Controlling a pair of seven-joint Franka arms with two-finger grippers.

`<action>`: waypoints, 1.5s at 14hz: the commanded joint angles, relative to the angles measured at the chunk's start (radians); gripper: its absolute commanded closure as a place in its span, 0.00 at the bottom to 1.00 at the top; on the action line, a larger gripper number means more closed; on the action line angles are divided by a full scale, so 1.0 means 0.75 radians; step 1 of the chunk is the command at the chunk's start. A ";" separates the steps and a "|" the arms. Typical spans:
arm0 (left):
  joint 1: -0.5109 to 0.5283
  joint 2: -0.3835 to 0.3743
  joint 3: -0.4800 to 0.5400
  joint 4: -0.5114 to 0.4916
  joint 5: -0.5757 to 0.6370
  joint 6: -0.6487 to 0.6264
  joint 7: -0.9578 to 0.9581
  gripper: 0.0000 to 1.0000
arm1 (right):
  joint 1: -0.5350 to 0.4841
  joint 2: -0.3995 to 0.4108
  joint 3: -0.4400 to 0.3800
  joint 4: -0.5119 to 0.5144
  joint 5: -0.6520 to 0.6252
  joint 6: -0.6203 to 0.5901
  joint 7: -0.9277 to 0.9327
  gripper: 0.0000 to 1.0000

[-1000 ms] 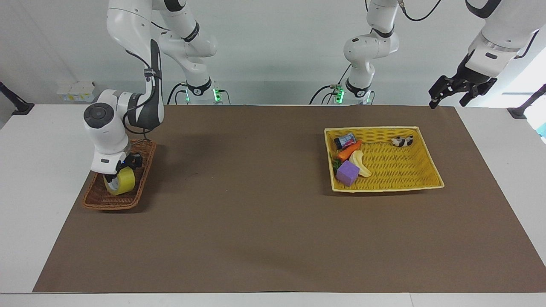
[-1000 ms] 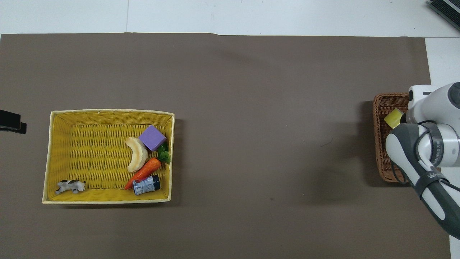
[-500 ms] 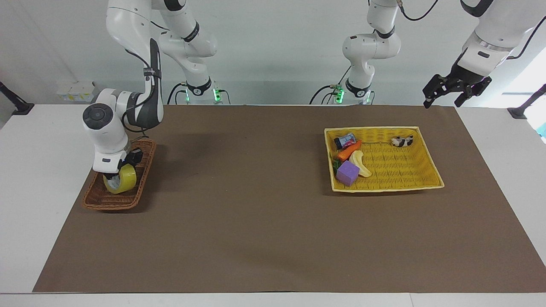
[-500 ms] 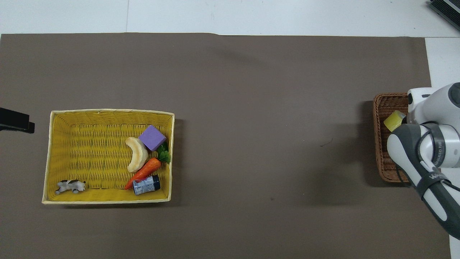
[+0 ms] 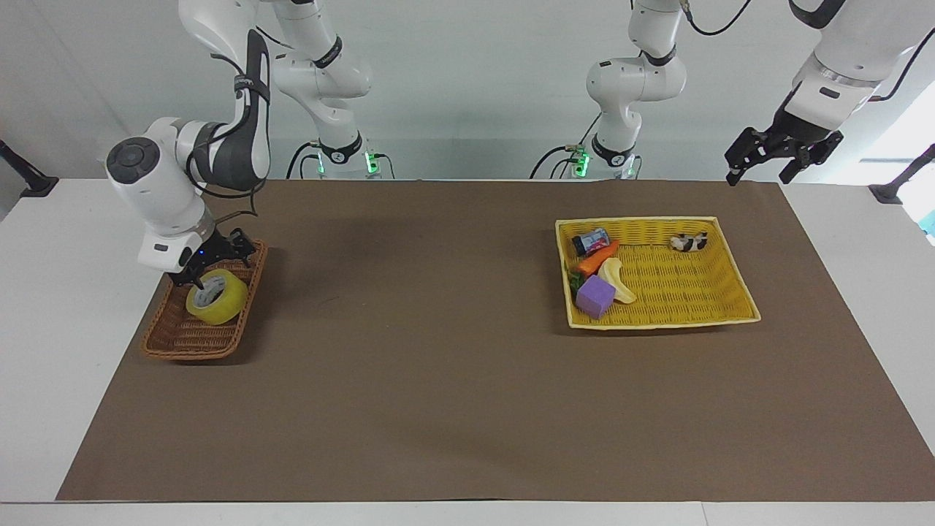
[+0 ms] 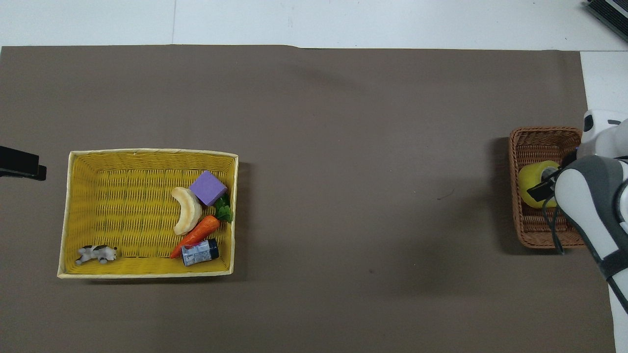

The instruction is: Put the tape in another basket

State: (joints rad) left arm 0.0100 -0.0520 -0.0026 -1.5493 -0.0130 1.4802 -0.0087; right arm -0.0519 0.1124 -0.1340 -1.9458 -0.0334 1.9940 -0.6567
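While tape [image 5: 217,306] fills basket [image 5: 177,341], right end effector [image 5: 207,279] seemingly touches it.

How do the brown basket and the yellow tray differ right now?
The brown basket is narrower than the yellow tray. The basket holds only the tape, under the right hand; the tray holds several small items. They sit toward the table's two ends. Both are woven and rectangular.
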 commanded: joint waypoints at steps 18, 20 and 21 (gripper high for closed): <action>0.009 0.006 0.001 0.025 0.007 -0.010 0.001 0.00 | 0.110 -0.248 -0.034 0.320 0.012 -0.476 1.015 0.00; 0.009 0.004 0.001 0.025 0.005 -0.010 0.001 0.00 | 0.110 -0.287 -0.034 0.271 0.016 -0.503 1.013 0.00; 0.009 0.004 0.001 0.025 0.005 -0.010 0.001 0.00 | 0.104 -0.277 -0.036 0.301 0.022 -0.527 0.992 0.00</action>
State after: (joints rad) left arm 0.0144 -0.0520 0.0003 -1.5493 -0.0131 1.4802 -0.0086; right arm 0.0323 -0.0762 -0.1658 -1.7040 -0.0137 1.6133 0.0936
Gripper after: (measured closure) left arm 0.000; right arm 0.000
